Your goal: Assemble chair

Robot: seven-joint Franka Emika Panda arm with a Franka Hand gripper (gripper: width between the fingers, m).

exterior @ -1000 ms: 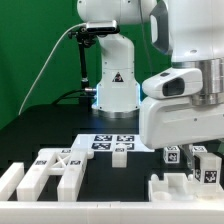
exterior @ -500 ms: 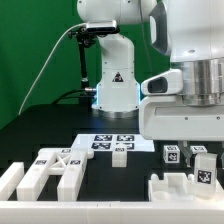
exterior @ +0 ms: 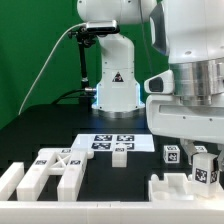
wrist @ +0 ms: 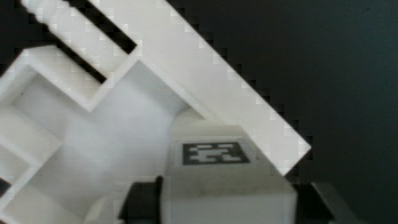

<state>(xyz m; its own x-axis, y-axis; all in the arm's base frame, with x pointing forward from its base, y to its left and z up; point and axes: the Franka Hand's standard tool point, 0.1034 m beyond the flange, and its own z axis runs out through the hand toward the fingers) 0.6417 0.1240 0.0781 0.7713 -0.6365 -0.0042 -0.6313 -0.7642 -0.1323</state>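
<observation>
The pincer (wrist: 233,202) is pinching a white block (wrist: 217,150) of the chair. The block has a black-and-white tag on its face. One dark finger (wrist: 146,200) sits on each side of it, and both look like they touch it.

In the exterior view the big white arm (exterior: 190,110) fills the side from 2 o'clock to 4 o'clock. The held block is down at about 4 o'clock, above the black surface (exterior: 35,130). I cannot tell from there if it touches anything under it.

More chair pieces lie on the surface. A flat group (exterior: 55,170) is at 8 o'clock. A small block (exterior: 120,154) is near the middle. Just behind it, toward 12 o'clock, lies the marker board (exterior: 112,140). A chunky piece (exterior: 180,188) is at 5 o'clock, just under the arm.

The wrist view shows a long white bar (wrist: 196,70) and an open white frame (wrist: 54,110) beyond the held block.

I think the job now is to join this block to the pieces under it. To do it well, the arm should hold the block straight and not let it tip. It should turn the block in its spot first. Then it should let go, turn back and grip again. The pincer should let go only when each turn is done. A fast push could knock the loose pieces away.
</observation>
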